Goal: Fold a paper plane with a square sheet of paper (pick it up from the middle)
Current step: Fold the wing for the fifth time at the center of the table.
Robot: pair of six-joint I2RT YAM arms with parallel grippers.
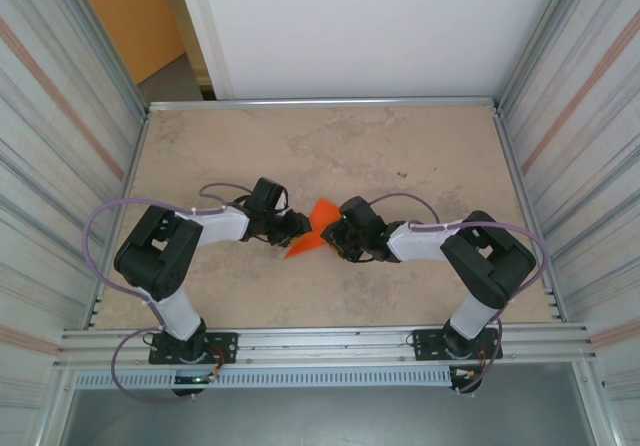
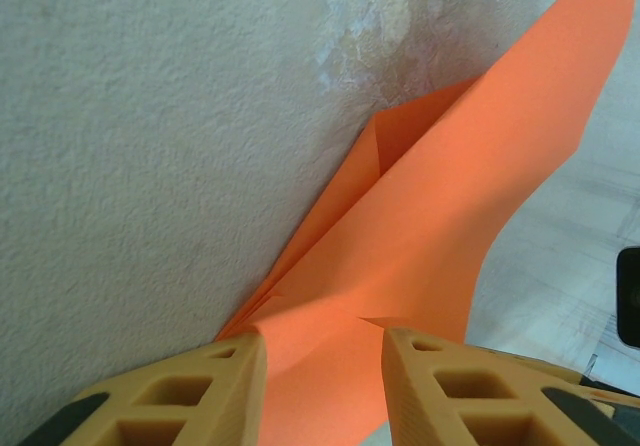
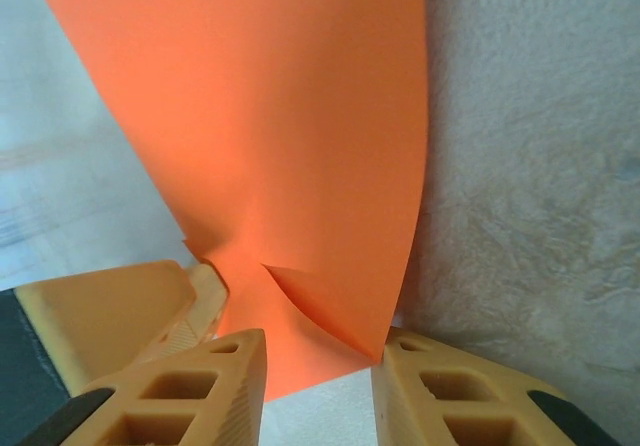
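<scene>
The square sheet of paper [image 1: 320,213] is bright orange, partly folded, and stands up off the table [image 1: 400,146] between my two grippers. My left gripper [image 1: 297,228] comes at it from the left, and my right gripper [image 1: 332,234] from the right. In the left wrist view the paper [image 2: 450,186] runs between the tan fingers of the left gripper [image 2: 320,341], touches both and buckles. Folded layers lie against the table. In the right wrist view the paper's [image 3: 290,136] lower edge sits bowed between the fingers of the right gripper [image 3: 318,351]. A left gripper finger [image 3: 110,301] presses beside it.
Corrugated metal walls [image 1: 60,116] close in both sides. A metal rail [image 1: 330,341] crosses the near edge by the arm bases. A white panel [image 1: 370,26] and a dull orange-brown wall panel [image 1: 125,11] stand behind the table.
</scene>
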